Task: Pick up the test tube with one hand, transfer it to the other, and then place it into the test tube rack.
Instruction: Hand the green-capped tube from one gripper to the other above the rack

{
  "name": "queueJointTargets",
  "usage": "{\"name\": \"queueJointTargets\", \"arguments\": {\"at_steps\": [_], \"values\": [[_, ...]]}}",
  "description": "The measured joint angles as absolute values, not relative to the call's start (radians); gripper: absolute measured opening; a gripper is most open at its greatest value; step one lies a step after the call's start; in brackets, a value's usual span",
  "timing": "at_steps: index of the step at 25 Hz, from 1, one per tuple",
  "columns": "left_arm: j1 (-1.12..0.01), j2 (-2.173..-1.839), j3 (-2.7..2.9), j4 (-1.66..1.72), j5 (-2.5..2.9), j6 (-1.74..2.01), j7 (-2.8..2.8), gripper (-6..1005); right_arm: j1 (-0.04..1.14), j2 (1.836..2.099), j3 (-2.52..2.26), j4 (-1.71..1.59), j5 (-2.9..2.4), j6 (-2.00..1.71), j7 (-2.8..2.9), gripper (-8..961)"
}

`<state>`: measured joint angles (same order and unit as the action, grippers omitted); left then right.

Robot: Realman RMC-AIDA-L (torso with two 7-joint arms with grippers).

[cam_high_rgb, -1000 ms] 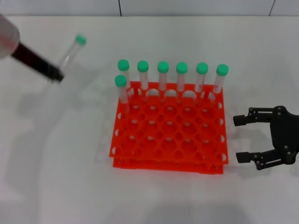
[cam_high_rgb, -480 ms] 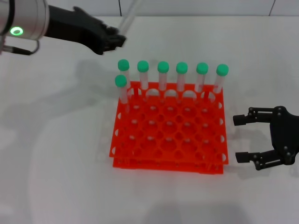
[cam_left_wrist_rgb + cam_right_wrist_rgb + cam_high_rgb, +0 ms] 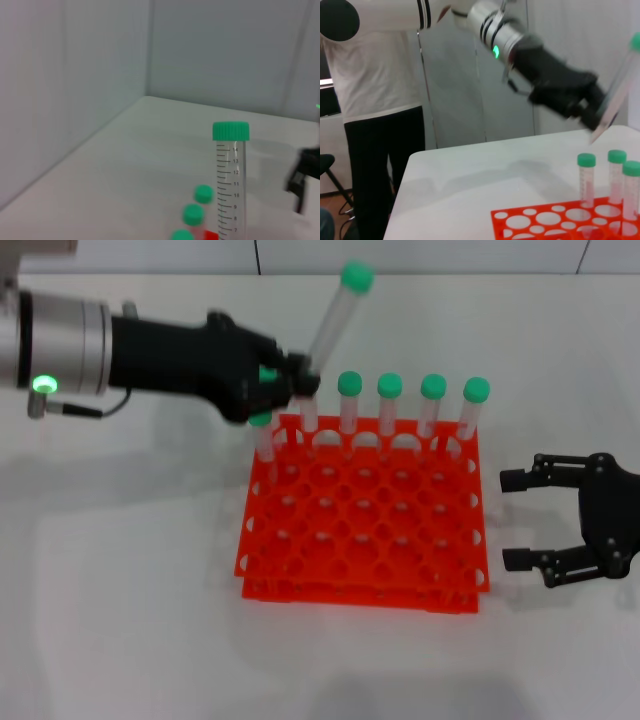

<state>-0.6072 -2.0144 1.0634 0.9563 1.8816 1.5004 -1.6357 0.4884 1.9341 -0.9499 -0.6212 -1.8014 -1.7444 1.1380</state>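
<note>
above the test tube rack (image 3: 363,530), left gripper (image 3: 296,377) pinches the test tube (image 3: 335,315); right gripper (image 3: 517,520) spread.

The black unlabelled left gripper (image 3: 300,380) on its white-and-silver arm covers the lower end of the slim clear green-capped test tube (image 3: 335,310) and two rear-left caps above the bright orange-red square rack (image 3: 365,540). In the left wrist view the tube's lower part is cut off by the frame edge. The black right gripper (image 3: 520,520) is cut off at the head view's edge.
</note>
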Motion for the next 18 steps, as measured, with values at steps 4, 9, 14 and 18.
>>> {"name": "queueJointTargets", "arguments": {"at_steps": [4, 9, 14, 18], "values": [[-0.660, -1.989, 0.998, 0.768, 1.875, 1.580, -1.465, 189, 0.490, 1.934, -0.920, -0.621, -1.800, -1.746, 1.138, 856], [-0.717, -1.936, 0.972, 0.581, 1.868, 1.636, -1.342, 189, 0.490, 1.940, -0.877, -0.618, -1.800, -1.739, 1.138, 856], [-0.723, -1.939, 0.971, 0.570, 1.874, 1.610, -1.343, 189, 0.486, 1.952, -0.807, -0.620, -1.800, -1.737, 1.137, 856], [-0.734, -1.950, 0.979, 0.568, 1.888, 1.577, -1.355, 188, 0.487, 1.953, -0.746, -0.607, -1.799, -1.746, 1.150, 856]]}}
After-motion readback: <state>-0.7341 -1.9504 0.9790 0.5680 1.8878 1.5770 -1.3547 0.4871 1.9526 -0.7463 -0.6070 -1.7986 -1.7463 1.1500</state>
